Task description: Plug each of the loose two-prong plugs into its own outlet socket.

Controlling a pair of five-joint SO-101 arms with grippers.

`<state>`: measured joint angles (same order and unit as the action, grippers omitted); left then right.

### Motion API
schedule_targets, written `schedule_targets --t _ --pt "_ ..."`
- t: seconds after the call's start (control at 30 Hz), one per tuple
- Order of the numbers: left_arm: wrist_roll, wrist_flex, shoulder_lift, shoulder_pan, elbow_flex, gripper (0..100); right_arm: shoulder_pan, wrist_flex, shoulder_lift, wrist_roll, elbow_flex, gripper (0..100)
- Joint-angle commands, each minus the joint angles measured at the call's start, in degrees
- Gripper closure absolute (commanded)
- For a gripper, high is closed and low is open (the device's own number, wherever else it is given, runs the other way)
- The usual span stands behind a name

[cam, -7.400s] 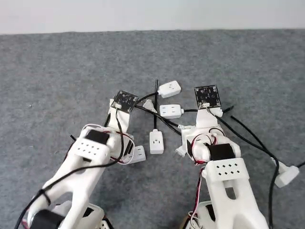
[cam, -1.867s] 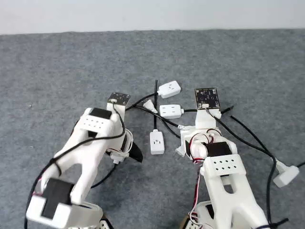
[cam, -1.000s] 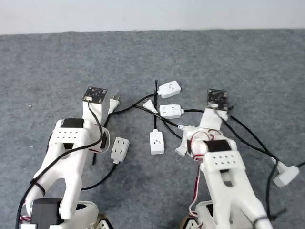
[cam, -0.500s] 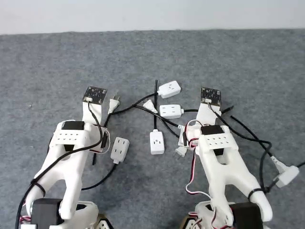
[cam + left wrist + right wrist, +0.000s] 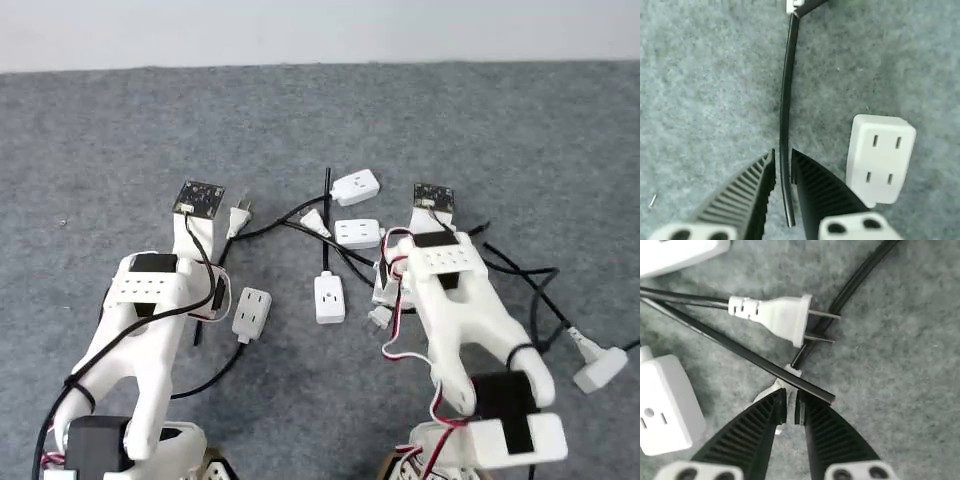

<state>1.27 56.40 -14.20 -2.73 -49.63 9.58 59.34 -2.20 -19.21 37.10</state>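
Two grippers sit low over the grey carpet (image 5: 520, 140). L wrist view: the left gripper (image 5: 782, 155) has its jaws nearly together w/ a black cord (image 5: 785, 100) running lengthwise between them, not pinched as far as shows. Just beside the jaws lies a white outlet block (image 5: 880, 157), slots up, not touching the cord. Farther along, the cord meets a white plug end (image 5: 796, 5) at the frame edge; prongs can't be made out.

R wrist view: the right gripper (image 5: 790, 396) has its jaws pressed almost together, nothing clearly between them. At the tips sits a small white piece (image 5: 785, 380), partly hidden, can't tell what. A thin black cable (image 5: 740, 352) crosses just past the tips, in the way. Beyond it a loose two-prong plug (image 5: 777, 315) lies flat, prongs over a thicker cable (image 5: 860, 277). A side outlet (image 5: 665, 407) lies beside the jaws.

High view: an outlet cluster (image 5: 357, 232) lies btw the arms; a lone outlet (image 5: 600, 370) sits well off to the right.
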Motion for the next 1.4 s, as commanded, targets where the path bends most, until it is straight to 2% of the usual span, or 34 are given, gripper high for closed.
schedule_targets --t 0.0,0.2,0.37,1.2,1.37 --pt "0.53 -1.05 -1.41 -0.44 0.48 94 0.48 0.84 -0.04 -1.23 -3.34 94.0" --pt "0.53 -1.05 -1.41 -0.44 0.48 94 0.66 0.04 -0.04 -1.32 -3.34 93.8" --pt "0.53 -1.05 -1.41 -0.44 0.4 94 3.03 -0.4 0.48 -4.13 -3.43 88.0" --pt "0.53 -1.05 -1.41 -0.35 0.4 94 1.27 -3.38 0.66 -9.23 -3.34 88.7" --pt "0.53 -0.97 -1.41 -0.35 0.4 94 0.66 -2.15 5.49 -9.41 -6.24 88.7"
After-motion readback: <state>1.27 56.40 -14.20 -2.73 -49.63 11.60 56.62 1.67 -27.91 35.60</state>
